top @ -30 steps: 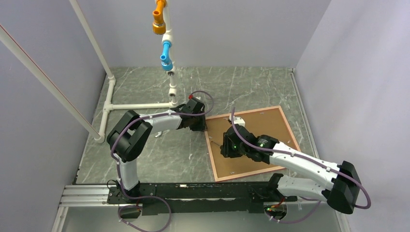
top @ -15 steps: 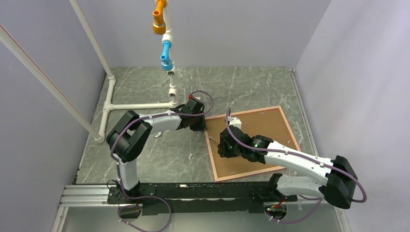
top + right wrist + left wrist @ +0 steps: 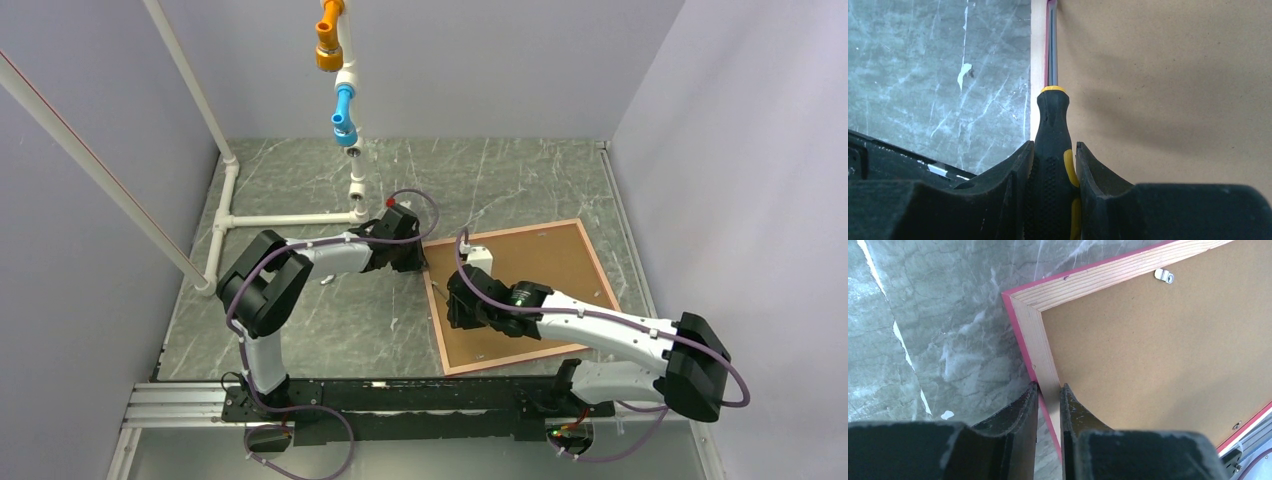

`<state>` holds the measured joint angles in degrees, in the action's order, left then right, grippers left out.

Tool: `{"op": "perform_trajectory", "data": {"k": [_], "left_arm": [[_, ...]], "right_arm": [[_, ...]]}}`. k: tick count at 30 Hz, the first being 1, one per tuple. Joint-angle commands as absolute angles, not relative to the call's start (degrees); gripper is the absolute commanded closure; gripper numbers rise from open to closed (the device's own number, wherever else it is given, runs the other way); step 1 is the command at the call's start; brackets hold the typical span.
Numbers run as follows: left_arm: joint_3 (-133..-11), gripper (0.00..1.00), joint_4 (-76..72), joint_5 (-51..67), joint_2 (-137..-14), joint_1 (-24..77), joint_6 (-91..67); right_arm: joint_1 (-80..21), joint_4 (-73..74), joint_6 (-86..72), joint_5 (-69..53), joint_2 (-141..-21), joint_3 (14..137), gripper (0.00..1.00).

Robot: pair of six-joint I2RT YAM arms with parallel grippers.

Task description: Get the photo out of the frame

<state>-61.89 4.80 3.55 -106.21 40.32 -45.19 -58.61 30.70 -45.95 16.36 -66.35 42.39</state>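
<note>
The frame (image 3: pixel 560 262) lies face down on the marbled table, its brown backing board (image 3: pixel 1158 350) facing up. The photo is hidden under that board. My left gripper (image 3: pixel 421 262) is shut on the frame's left border (image 3: pixel 1038 340) close to the far-left corner, one finger on each side of the wooden strip (image 3: pixel 1049 387). My right gripper (image 3: pixel 462 300) is shut on a black-and-yellow screwdriver (image 3: pixel 1050 125). Its shaft (image 3: pixel 1052 45) slants over the board, its tip at the left border.
A white pipe structure (image 3: pixel 290 217) stands at the back left, with blue and orange fittings (image 3: pixel 343 105) on its upright. A small metal hanger clip (image 3: pixel 1164 275) sits on the board near the far edge. Grey walls close in three sides; the arms' rail (image 3: pixel 400 395) runs along the near edge.
The left gripper has closed onto the frame's left border. The right arm has slid slightly left with the screwdriver, keeping it near the frame's left edge.
</note>
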Motion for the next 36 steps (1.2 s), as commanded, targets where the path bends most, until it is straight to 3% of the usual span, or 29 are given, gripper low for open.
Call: {"op": "perform_trajectory", "data": {"k": [1, 12, 27, 36], "left_arm": [[-59.1, 1.0, 9.1, 3.4, -106.6, 40.7, -44.6], [-58.1, 1.0, 8.2, 3.8, -106.8, 41.0, -45.2], [-55.6, 1.0, 6.3, 4.7, -106.3, 41.3, -47.1], [-55.2, 1.0, 5.8, 5.0, -106.1, 41.6, -47.4]], "right_arm": [[-58.5, 28.9, -47.5, 22.9, -68.3, 44.0, 1.0], [-59.1, 29.3, -49.7, 27.3, -71.5, 45.3, 1.0], [-59.3, 27.8, -82.1, 29.7, -61.8, 36.1, 1.0], [-59.5, 23.5, -81.0, 29.4, -63.7, 35.1, 1.0]]}}
